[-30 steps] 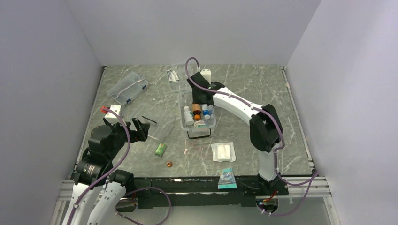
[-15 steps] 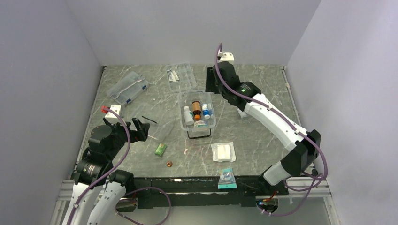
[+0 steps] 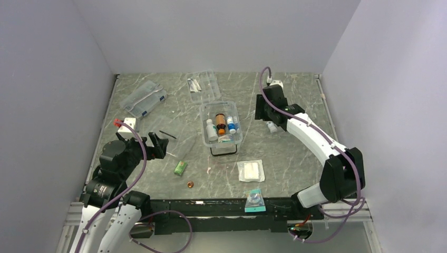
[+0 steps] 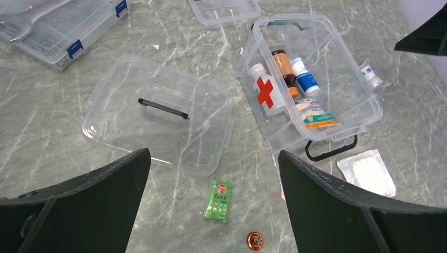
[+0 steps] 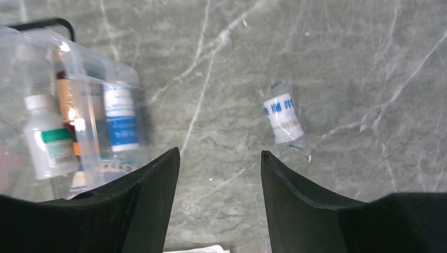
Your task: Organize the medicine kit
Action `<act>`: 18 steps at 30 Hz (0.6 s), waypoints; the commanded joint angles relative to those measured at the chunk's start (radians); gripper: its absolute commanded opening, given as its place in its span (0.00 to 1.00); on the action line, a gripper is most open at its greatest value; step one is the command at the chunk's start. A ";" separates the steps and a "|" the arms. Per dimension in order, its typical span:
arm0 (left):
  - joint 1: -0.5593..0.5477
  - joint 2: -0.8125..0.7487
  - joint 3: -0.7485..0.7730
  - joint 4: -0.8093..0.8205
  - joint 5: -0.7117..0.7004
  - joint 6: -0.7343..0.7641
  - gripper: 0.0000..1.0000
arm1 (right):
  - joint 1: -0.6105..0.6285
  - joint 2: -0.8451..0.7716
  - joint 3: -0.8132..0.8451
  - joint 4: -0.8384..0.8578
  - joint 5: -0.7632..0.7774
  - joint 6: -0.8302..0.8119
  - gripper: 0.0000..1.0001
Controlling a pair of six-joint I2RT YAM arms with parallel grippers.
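The medicine kit (image 3: 203,128) is a clear open tub in the middle of the table, with several bottles and a packet inside and a red cross (image 4: 265,91) on the white bottle. Its clear lid (image 4: 121,89) lies flat to the left with the dark handle up. My right gripper (image 3: 263,113) hangs open and empty just right of the tub (image 5: 79,63), near a small white wrapped roll (image 5: 283,118). My left gripper (image 4: 213,153) is wide open, holds nothing, and stands above a green sachet (image 4: 219,199).
A small red tin (image 4: 255,240) lies near the sachet. A gauze pack (image 3: 250,170) and a teal packet (image 3: 255,200) sit at the front. A flat clear case with blue labels (image 3: 143,99) and a small clear tray (image 3: 204,84) are at the back left.
My right arm has swung from above the tub out to its right side, ending over the white roll, and its jaws have widened a little. The left arm has not moved.
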 commanded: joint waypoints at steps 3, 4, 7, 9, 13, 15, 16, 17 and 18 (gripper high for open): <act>0.001 0.009 0.019 0.033 0.022 0.000 0.99 | -0.082 0.023 -0.080 0.115 -0.065 0.003 0.61; 0.001 0.010 0.019 0.032 0.024 0.000 0.99 | -0.099 0.035 -0.084 0.125 -0.072 0.004 0.61; 0.001 0.012 0.019 0.031 0.025 -0.001 0.99 | -0.140 0.070 -0.094 0.143 -0.095 0.001 0.61; 0.001 0.011 0.019 0.031 0.022 -0.001 0.99 | -0.158 0.090 -0.099 0.154 -0.104 -0.005 0.61; 0.001 0.011 0.019 0.033 0.024 -0.001 0.99 | -0.192 0.141 -0.098 0.166 -0.115 -0.020 0.61; 0.001 0.014 0.019 0.034 0.025 0.000 0.99 | -0.211 0.163 -0.095 0.166 -0.126 -0.021 0.61; 0.001 0.016 0.019 0.033 0.024 0.001 0.99 | -0.219 0.173 -0.097 0.172 -0.135 -0.021 0.61; 0.001 0.017 0.018 0.032 0.026 0.001 0.99 | -0.225 0.181 -0.100 0.179 -0.145 -0.020 0.62; 0.001 0.018 0.019 0.034 0.027 0.000 0.99 | -0.228 0.190 -0.100 0.183 -0.152 -0.019 0.62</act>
